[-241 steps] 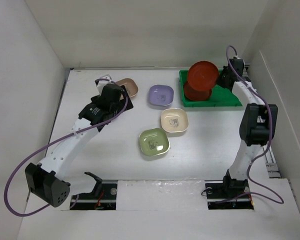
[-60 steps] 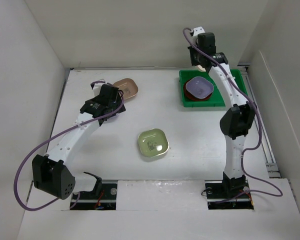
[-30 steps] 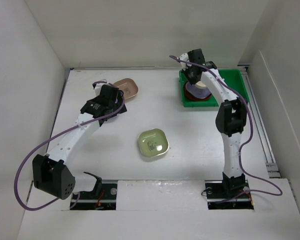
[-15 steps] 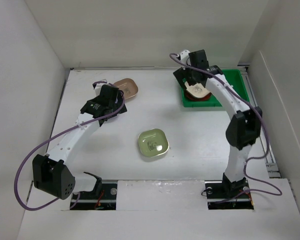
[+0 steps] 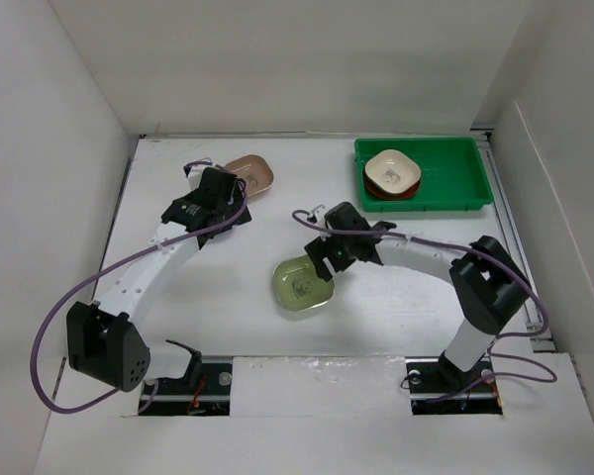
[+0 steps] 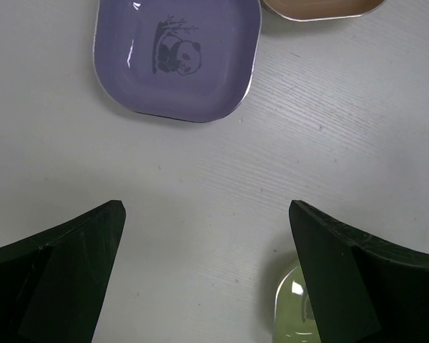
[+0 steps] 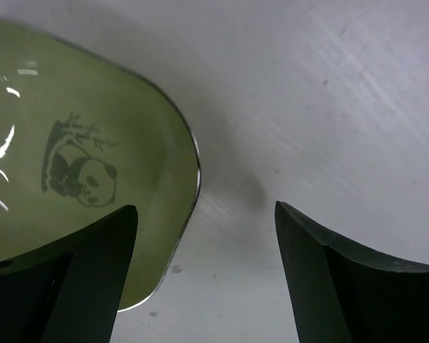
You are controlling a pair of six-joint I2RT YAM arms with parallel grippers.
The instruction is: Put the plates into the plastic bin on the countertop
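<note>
The green plastic bin [image 5: 453, 192] stands at the back right of the countertop [image 5: 228, 297] and holds a stack with a cream plate [image 5: 392, 171] on top of red ones. A pale green plate [image 5: 302, 282] lies mid-table. My right gripper [image 5: 329, 259] hangs low and open over its right edge; the rim [image 7: 189, 193] of the pale green plate [image 7: 71, 179] runs between the jaws of that gripper [image 7: 206, 214]. My left gripper [image 6: 206, 214] is open and empty above bare countertop, with a lilac plate [image 6: 177, 57] just ahead. A tan-brown plate [image 5: 249, 173] lies at the back left.
White walls close in the countertop on the left, back and right. The tan-brown plate's edge [image 6: 322, 7] shows just beyond the lilac one in the left wrist view. The pale green plate [image 6: 293, 314] peeks in at that view's lower right.
My right arm has swung from the bin forward and left, down to the pale green plate, leaving the cream plate on the stack. Its jaws went from shut to open. The left arm stayed put.
</note>
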